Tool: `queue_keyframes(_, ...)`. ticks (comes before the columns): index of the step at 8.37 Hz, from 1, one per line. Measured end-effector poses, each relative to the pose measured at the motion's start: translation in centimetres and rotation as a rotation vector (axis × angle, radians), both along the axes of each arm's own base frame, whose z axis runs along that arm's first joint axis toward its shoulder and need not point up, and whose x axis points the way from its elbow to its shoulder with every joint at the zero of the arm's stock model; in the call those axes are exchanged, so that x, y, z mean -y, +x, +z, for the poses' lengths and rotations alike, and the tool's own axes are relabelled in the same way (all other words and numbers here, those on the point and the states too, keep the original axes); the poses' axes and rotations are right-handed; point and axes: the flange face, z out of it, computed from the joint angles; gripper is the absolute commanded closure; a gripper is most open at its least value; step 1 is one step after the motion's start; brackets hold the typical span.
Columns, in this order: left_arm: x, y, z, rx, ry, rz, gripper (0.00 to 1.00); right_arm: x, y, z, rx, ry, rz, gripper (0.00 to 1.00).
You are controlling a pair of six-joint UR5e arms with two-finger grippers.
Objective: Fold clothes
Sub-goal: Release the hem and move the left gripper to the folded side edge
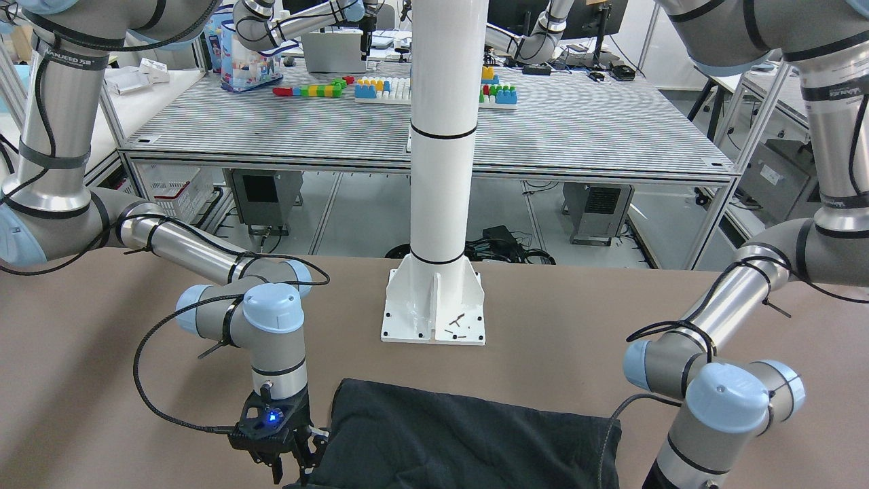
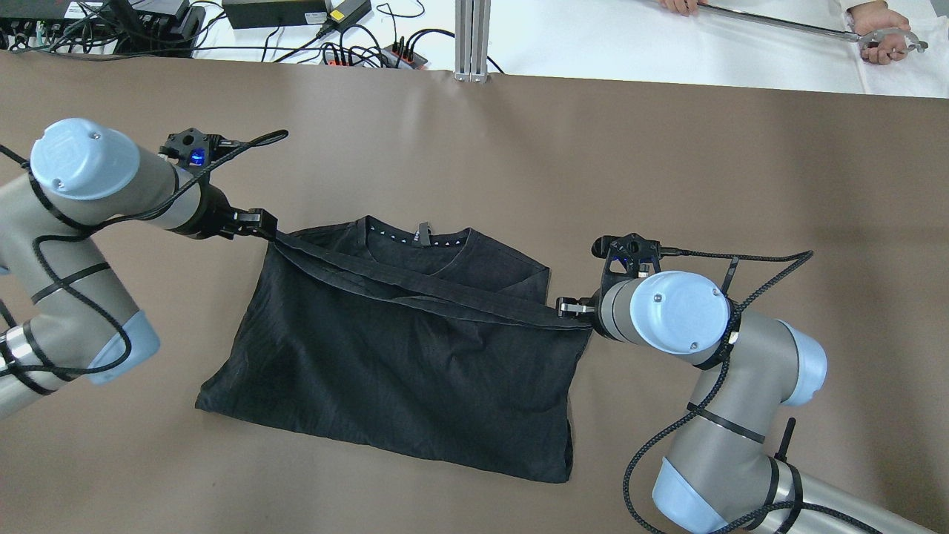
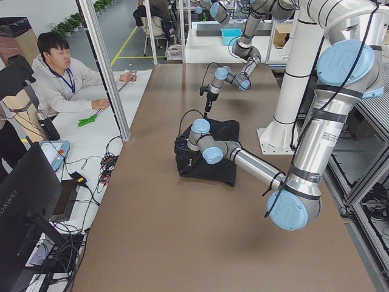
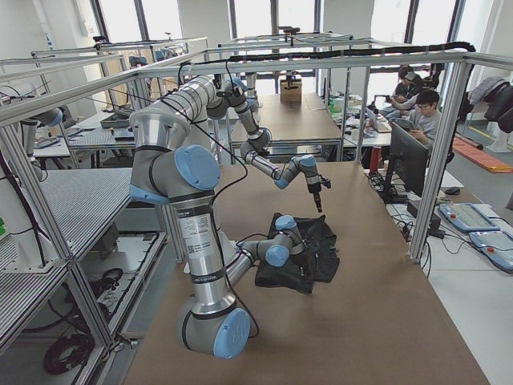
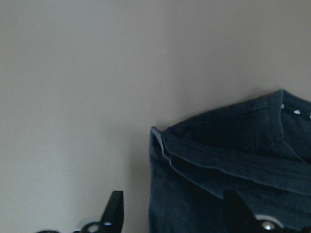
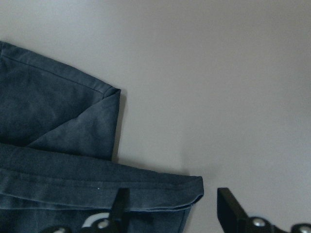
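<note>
The black garment [image 2: 400,371] lies folded on the brown table, collar [image 2: 419,233] on the far side. Its hem runs as a band across it from the left gripper to the right gripper. My left gripper [image 2: 263,222] is at the band's left end. In the left wrist view [image 5: 175,213] its fingers stand wide apart astride the cloth's corner [image 5: 158,138]. My right gripper [image 2: 567,305] is at the band's right end. In the right wrist view [image 6: 175,204] its fingers stand apart around the hem's corner [image 6: 192,187]. The right gripper also shows in the front view [image 1: 292,465] at the garment's edge [image 1: 461,441].
The white pillar's base [image 1: 434,305] stands at the robot's side of the table, behind the garment. An operator's hands [image 2: 882,37] hold a metal rod beyond the far edge. Cables and power strips [image 2: 334,44] and an aluminium post [image 2: 471,37] are also there.
</note>
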Motion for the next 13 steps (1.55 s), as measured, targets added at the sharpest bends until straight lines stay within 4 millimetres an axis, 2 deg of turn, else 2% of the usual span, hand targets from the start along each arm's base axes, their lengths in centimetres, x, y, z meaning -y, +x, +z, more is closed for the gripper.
queue_keyframes(1, -2.4, -0.9, 0.5, -0.006, 0.01, 0.016, 0.0, 0.0, 0.0, -0.1, 0.004, 0.007, -0.004, 0.06)
queue_keyframes(2, -5.3, -0.9, 1.3, -0.011, 0.02, 0.047, 0.0, 0.0, 0.0, -0.2, 0.007, 0.01, -0.005, 0.06)
queue_keyframes(4, -10.6, 0.1, 4.0, -0.034, 0.041, 0.119, 0.01, -0.1, 0.0, -0.2, 0.009, 0.012, -0.006, 0.06)
queue_keyframes(5, -12.5, 0.5, 5.4, -0.038, 0.046, 0.148, 0.01, -0.1, 0.0, -0.2, 0.009, 0.012, -0.006, 0.06)
queue_keyframes(6, -14.0, 0.9, 6.6, -0.033, 0.048, 0.168, 0.07, -0.1, 0.0, -0.2, 0.009, 0.012, -0.006, 0.06)
queue_keyframes(8, -16.0, 2.2, 7.8, -0.014, 0.056, 0.189, 0.42, -0.1, -0.1, -0.1, 0.007, 0.011, -0.006, 0.06)
queue_keyframes(9, -16.4, 2.6, 8.0, -0.01, 0.057, 0.197, 0.47, -0.1, -0.1, -0.1, 0.006, 0.011, -0.007, 0.06)
queue_keyframes(10, -16.9, 3.1, 8.2, -0.007, 0.056, 0.207, 0.46, -0.1, -0.1, 0.0, 0.005, 0.01, -0.008, 0.06)
queue_keyframes(13, -17.8, 4.2, 8.9, 0.003, 0.048, 0.233, 0.34, -0.1, -0.1, 0.0, 0.004, 0.009, -0.007, 0.06)
